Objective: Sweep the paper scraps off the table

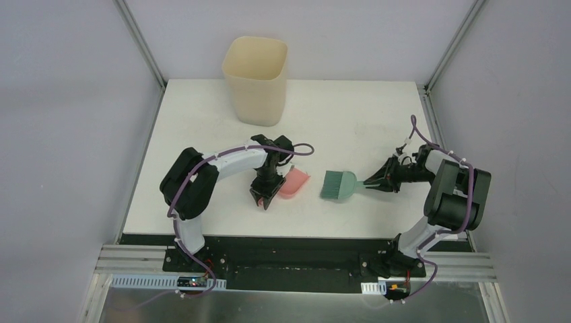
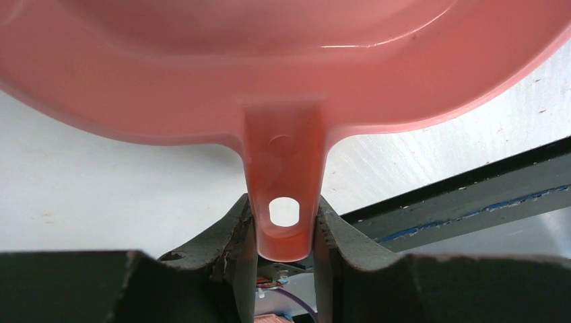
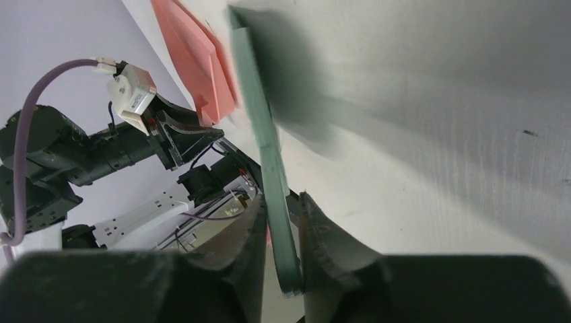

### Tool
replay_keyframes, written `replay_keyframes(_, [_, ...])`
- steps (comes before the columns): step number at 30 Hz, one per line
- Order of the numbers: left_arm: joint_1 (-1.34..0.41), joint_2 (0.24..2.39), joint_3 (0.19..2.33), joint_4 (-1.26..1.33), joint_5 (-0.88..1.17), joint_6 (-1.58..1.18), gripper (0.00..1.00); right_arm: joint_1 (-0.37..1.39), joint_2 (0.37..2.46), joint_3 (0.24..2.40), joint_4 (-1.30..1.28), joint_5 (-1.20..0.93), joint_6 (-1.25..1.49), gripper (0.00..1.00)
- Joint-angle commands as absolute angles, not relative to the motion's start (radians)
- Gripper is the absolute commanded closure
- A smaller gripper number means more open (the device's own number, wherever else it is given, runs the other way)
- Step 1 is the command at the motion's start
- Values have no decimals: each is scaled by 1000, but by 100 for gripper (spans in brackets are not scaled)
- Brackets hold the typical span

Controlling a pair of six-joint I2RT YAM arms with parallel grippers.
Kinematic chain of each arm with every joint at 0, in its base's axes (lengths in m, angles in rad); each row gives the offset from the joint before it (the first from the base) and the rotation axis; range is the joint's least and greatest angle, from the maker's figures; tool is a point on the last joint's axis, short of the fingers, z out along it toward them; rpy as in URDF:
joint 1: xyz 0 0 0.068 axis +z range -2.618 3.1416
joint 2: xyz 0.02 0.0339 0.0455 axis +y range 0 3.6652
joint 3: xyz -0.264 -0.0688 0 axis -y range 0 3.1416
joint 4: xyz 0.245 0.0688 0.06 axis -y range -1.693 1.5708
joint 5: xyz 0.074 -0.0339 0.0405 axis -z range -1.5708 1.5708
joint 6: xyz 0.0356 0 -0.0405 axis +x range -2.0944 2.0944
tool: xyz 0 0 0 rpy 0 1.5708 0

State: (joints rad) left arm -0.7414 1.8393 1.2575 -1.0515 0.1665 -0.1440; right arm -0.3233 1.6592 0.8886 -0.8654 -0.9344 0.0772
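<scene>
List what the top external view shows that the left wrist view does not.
Only top external: the cream bin, the teal brush with its handle in the right gripper, and both arms whole. Only left wrist: the hole in the pink dustpan handle, with fingers pressed on either side. Both: the dustpan, the white table, and the left gripper holding the dustpan.

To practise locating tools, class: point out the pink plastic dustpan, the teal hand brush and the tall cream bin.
pink plastic dustpan point(image 1: 297, 182), top view, on its scoop.
teal hand brush point(image 1: 339, 186), top view, on its bristle head.
tall cream bin point(image 1: 256, 101), top view, on its front wall.
</scene>
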Motion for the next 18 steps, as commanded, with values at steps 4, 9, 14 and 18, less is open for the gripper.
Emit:
replay_keyframes(4, [-769, 1826, 1267, -1027, 172, -144, 67, -321, 1662, 890, -836, -902, 79, 53])
replay_keyframes(9, [-774, 1774, 1268, -1060, 153, -151, 65, -327, 1609, 920, -862, -858, 79, 25])
replay_keyframes(14, [-780, 1683, 1300, -1146, 147, -147, 59, -369, 1534, 982, -942, -790, 72, 1])
replay_keyframes(18, [-781, 1579, 1333, -1203, 110, -141, 57, -405, 1443, 1008, -946, -732, 85, 0])
